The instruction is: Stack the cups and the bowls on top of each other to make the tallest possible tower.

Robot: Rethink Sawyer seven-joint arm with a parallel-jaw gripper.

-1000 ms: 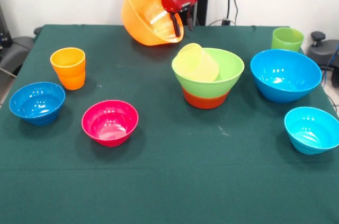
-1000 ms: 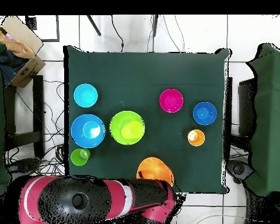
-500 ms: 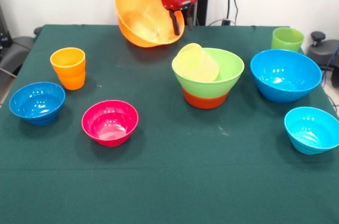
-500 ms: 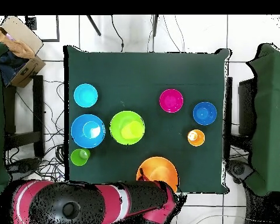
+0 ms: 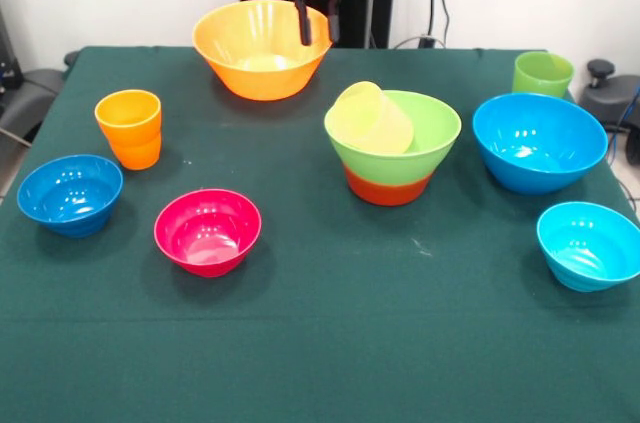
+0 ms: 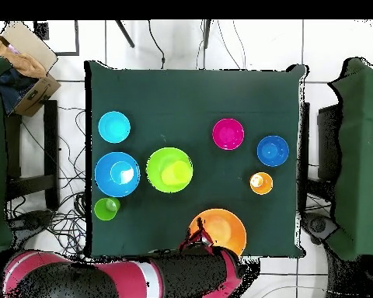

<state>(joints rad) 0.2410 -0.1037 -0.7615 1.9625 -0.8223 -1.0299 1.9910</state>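
The big yellow-orange bowl (image 5: 262, 51) (image 6: 219, 230) stands upright near the table's far edge. My gripper (image 5: 318, 31) (image 6: 197, 235) straddles its right rim, one finger inside and one outside, fully open. The tower stands mid-table: a pale yellow cup (image 5: 372, 118) lies tilted in the light green bowl (image 5: 425, 138) (image 6: 169, 170), which sits in the orange-red bowl (image 5: 388, 188). The orange cup (image 5: 128, 128) (image 6: 260, 183) and light green cup (image 5: 543, 73) (image 6: 106, 209) stand apart from it.
Four loose bowls sit around the tower: magenta (image 5: 208, 231) (image 6: 228, 133), small dark blue (image 5: 70, 193) (image 6: 273, 150), big blue (image 5: 540, 141) (image 6: 116, 174) and small cyan (image 5: 590, 243) (image 6: 113, 126). A cardboard box (image 6: 22, 54) lies off the table.
The yellow-orange bowl went from tilted to level on the table, shifting left in the front view. The gripper moved left with it.
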